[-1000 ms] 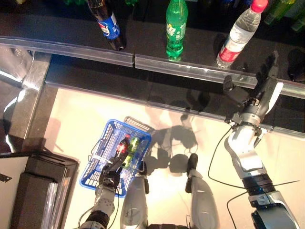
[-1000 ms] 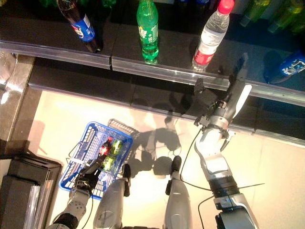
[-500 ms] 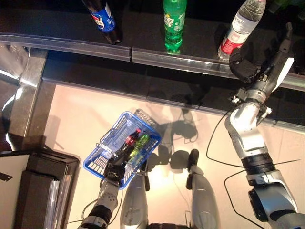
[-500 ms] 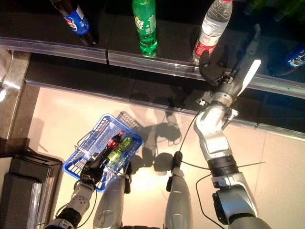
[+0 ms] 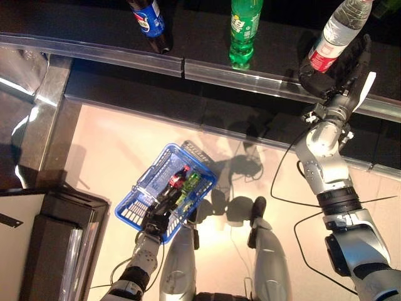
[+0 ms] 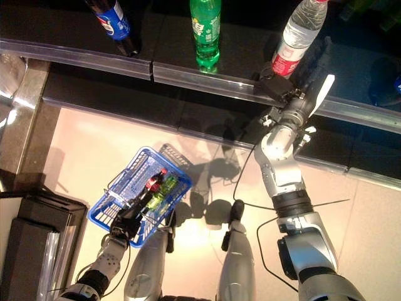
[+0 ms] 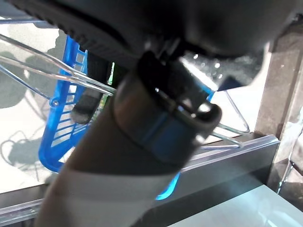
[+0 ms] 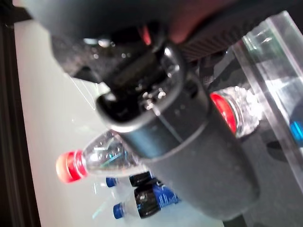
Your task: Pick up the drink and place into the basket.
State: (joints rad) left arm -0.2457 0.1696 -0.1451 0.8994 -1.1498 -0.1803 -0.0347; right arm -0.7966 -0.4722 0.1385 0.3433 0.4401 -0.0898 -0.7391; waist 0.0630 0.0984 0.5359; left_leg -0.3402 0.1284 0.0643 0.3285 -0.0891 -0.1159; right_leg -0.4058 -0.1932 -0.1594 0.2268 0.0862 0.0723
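Blue plastic made up the basket (image 5: 139, 212) that your left hand (image 5: 155, 221) carried low by the robot's side, fingers curled round its handle, a red-capped cola bottle (image 5: 175, 182) and a green bottle (image 5: 190, 182) already lying inside. Over the last second the basket had ridden a little to the right in the head views, though the whole picture had shifted too, so much of that was the camera.

The real change was your right hand (image 5: 338, 74). A second earlier it stood below and to the right of the clear water bottle (image 5: 336, 31) on the dark shelf (image 5: 94, 31); by this moment it had climbed up to the bottle's base, thumb on one side and fingers rising along the other. That put the pick-up at the reach-and-close stage, with the drink not yet lifted.

The fingers were spread straight, wide apart from the thumb, flanking the bottle's lower body. You could not tell whether they touched it, and nothing was gripped.
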